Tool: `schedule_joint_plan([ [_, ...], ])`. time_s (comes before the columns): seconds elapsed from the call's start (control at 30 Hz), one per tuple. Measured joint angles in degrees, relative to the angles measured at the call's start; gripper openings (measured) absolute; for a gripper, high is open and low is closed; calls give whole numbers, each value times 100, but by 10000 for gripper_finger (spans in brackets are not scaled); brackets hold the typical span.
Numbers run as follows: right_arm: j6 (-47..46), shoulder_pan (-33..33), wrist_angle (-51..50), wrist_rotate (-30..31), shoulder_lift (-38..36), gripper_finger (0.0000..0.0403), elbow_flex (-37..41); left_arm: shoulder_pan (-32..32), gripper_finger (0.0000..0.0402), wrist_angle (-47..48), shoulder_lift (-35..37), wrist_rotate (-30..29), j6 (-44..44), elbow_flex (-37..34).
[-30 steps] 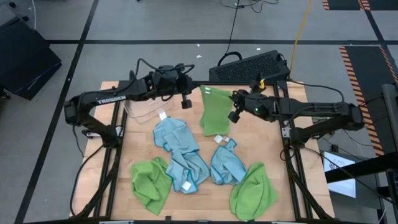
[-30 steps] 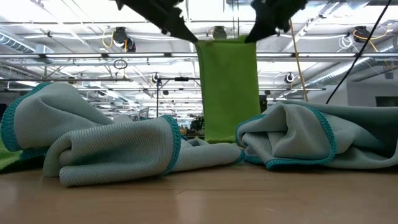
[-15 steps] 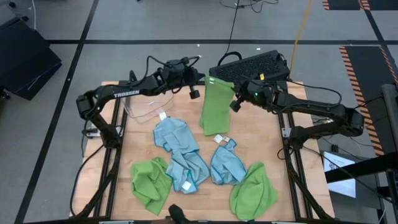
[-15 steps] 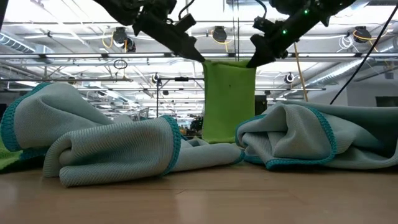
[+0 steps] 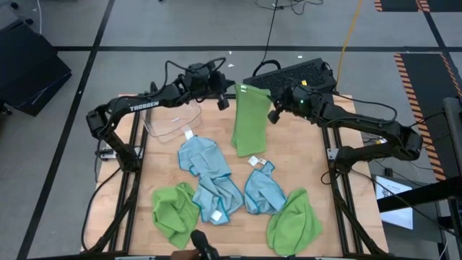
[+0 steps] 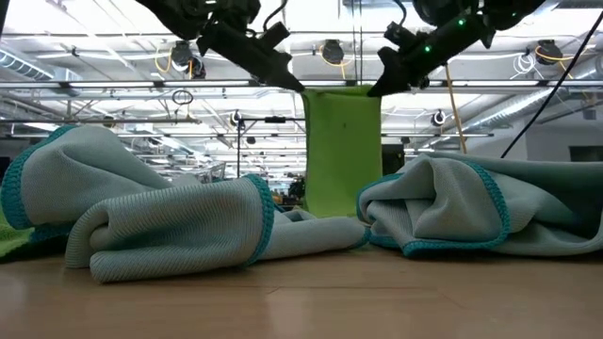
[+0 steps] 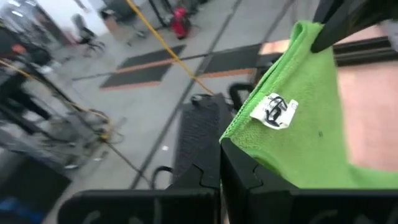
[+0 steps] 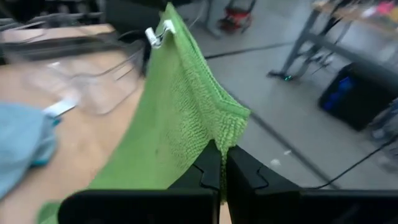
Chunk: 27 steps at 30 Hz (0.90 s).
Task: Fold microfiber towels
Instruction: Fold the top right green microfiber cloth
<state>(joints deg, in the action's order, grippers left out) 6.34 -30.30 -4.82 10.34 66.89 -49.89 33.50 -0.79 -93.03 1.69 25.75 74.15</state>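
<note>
Near the table's far edge, the left gripper (image 5: 229, 91) pinches one top corner of a lime green towel (image 5: 248, 123). The right gripper (image 5: 273, 101) pinches the other corner, so the towel hangs stretched between them, its lower end on the table (image 5: 310, 155).

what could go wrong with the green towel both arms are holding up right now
1. Both the left gripper and right gripper pinch only the top corners of the lime green towel; a corner could slip free and the towel would swing down crooked.
2. The towel's bottom edge hangs close to the light blue towels and the white tag; laying it down here may overlap them.
3. The clear plastic bin sits near the left arm and could get nudged.
</note>
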Motion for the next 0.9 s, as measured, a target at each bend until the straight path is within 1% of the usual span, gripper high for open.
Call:
schedule_joint_plan([
  [0.1, -143, 47, -135, -287, 2, 0, 26, 0, 1, 372, 1, 2, 62, 1],
  [0.17, -143, 79, -53, -323, 2, 0, 143, 0, 2, 602, 2, -76, 139, 4],
  [0.2, -121, 77, -133, -201, -2, 0, 215, 4, 1, 771, 15, -526, 176, 4],
  [0.23, -74, 35, -167, -98, -31, 0, 362, 95, 1, 847, 33, -801, 175, -6],
  [0.27, -36, -38, -117, 31, -10, 0, 449, 193, 1, 699, 33, -1150, 172, -4],
  [0.3, 17, -115, 174, 178, 37, 0, 491, 269, 1, 549, 33, -1592, 166, 3],
  [0.33, 72, -182, 340, 328, 38, 0, 546, 320, 1, 463, 41, -1913, 151, 4],
  [0.37, 80, -293, 422, 333, 48, 0, 600, 374, 1, 364, 48, -2062, 71, 5],
  [0.4, 61, -401, 536, 268, 69, 0, 642, 436, 1, 317, 46, -2029, -39, 11],
  [0.43, 6, -513, 618, 114, 85, 0, 692, 495, 1, 380, 43, -1824, -171, 11],
  [0.53, -189, -671, 473, -351, 119, 0, 889, 717, 1, 633, 20, -1004, -539, 4],
  [0.6, -248, -663, 662, -429, 102, 0, 898, 673, 1, 648, 22, -493, -686, 4],
  [0.67, -246, -659, 594, -447, 92, 0, 935, 560, 2, 679, 18, -76, -744, 4],
  [0.7, -246, -664, 583, -445, 112, 0, 936, 472, 2, 679, -24, 12, -752, 4],
  [0.8, -248, -636, 671, -453, 99, 0, 936, 300, 4, 701, -113, -11, -744, -2],
  [0.9, -238, -610, 644, -569, 103, 0, 933, 58, 24, 510, -219, 115, -826, 17],
])
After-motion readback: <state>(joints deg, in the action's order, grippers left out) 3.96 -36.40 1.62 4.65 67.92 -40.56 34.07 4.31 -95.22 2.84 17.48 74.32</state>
